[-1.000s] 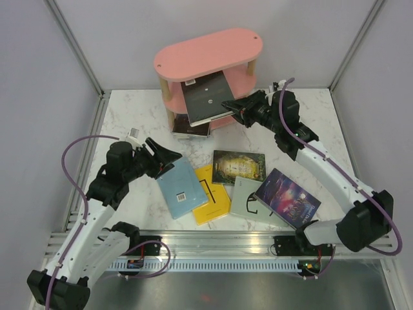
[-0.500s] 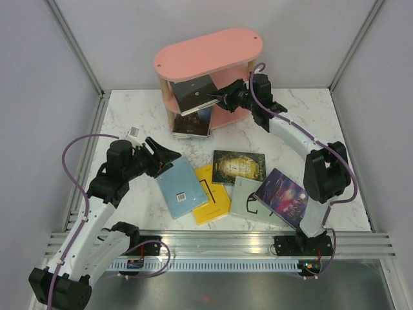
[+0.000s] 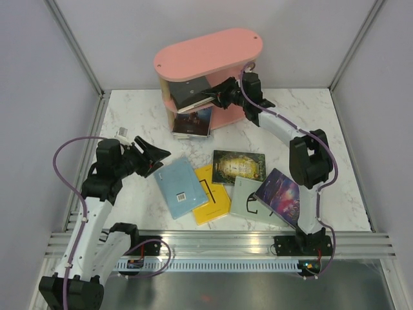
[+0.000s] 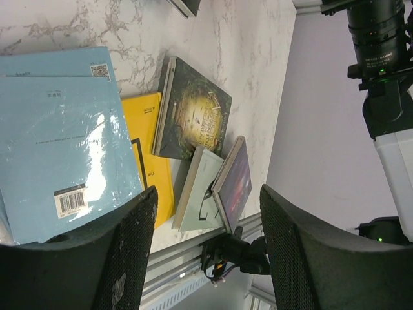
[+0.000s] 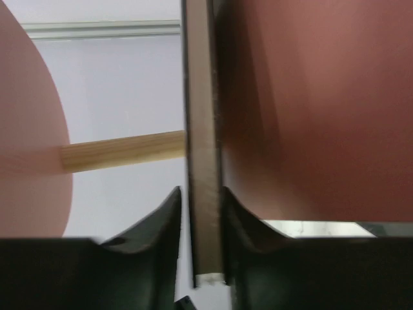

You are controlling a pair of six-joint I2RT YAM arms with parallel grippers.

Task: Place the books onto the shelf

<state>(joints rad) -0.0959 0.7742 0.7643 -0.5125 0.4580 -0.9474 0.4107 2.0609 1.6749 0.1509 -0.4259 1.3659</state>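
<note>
Currently, 1 dark book [image 3: 193,94] is pinched edgewise by the right hand [image 3: 221,97], partly inside the shelf [image 3: 206,55] at the surface's [image 3: 277,132] far edge. If released early, it may tip out. The left hand [image 3: 152,157] is held spread.

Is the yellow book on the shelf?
No, the yellow book lies on the table, beside the blue book.

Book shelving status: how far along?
Done: a stack of books lies at the bottom of the shelf. In hand: the right gripper clamps a black book, partway into the middle tier. To do: blue book, yellow book, green-gold book, grey-green book and purple book on the table. The left gripper is open by the blue book, empty.
</note>
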